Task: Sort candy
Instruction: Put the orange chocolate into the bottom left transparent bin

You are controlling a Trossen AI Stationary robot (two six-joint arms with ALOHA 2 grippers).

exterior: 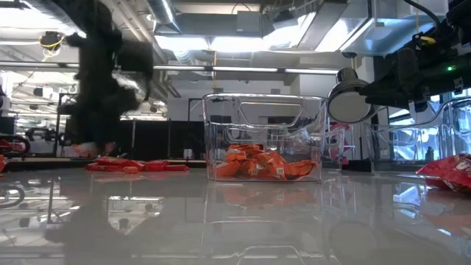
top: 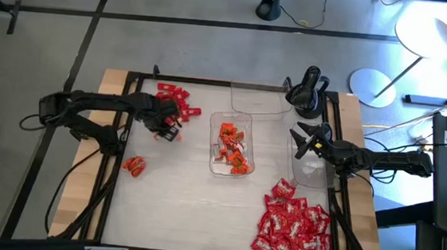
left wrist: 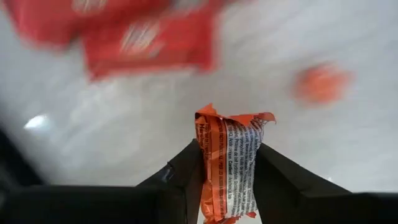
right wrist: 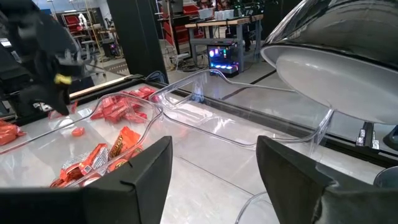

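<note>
Left gripper (top: 167, 126): positioned over the table's left-rear area, just beside the loose red sweets. In the left wrist view the two dark fingers (left wrist: 180, 180) press against both sides of an orange wrapped sweet (left wrist: 229, 163), which stands upright between them.
Held sweet: orange wrapper with printed text on a white panel; its crimped upper edge projects above the fingertips.
Right gripper (top: 304, 141): held above the clear tray at the table's right edge (top: 309, 173). The jaws stand well apart with nothing between them, as the right wrist view shows.
Red sweets, left group (top: 173, 99): a small loose cluster just behind the left gripper, lying on the table.
Orange sweets, centre tray (top: 232, 147): a pile inside the clear rectangular tray (top: 214, 166) that sits between the two grippers. In the low view the pile covers the tray floor.
Orange sweets, loose (top: 133, 164): a small clump on the table, nearer the front edge than the left gripper and apart from it.
Red sweets with white marks (top: 294, 226): a large heap on the table at the front right, forward of the right gripper, beside the right-edge tray.
Rear tray (top: 256, 100): clear, at the table's back edge, behind the centre tray.
</note>
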